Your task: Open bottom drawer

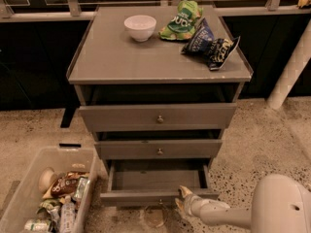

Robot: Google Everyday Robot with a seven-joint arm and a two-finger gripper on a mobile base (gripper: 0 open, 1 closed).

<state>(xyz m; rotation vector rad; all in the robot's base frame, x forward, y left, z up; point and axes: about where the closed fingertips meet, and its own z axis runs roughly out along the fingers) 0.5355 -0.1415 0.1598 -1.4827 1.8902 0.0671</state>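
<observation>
I'm looking down on a grey wooden desk (pixel 121 57) with a smooth, matte, square top and a thin raised lip. On the top sit a round white bowl (pixel 140 27) at the far middle, a crumpled green chip bag (pixel 181 21) to its right, and a glossy dark blue chip bag (pixel 209 43) nearer the right edge. Both bags carry lettering, but I cannot read it. Below are three flat grey fronts: the top drawer (pixel 121 116) and the middle drawer (pixel 126 149) each have a small round metal knob. The bottom drawer (pixel 141 196) is pulled out toward me, so its plain grey interior shows. My arm (pixel 272 208), a smooth white rounded shell, reaches in low from the near right and narrows to a wrist. The tool (pixel 184 198) sits at the right part of that drawer's slim front panel, at its near edge; I cannot tell whether it is apart or together. At near left a clear plastic bin (pixel 53 153) holds wrapped snacks. The floor (pixel 252 140) is speckled stone, and a white post (pixel 291 72) stands at right.
</observation>
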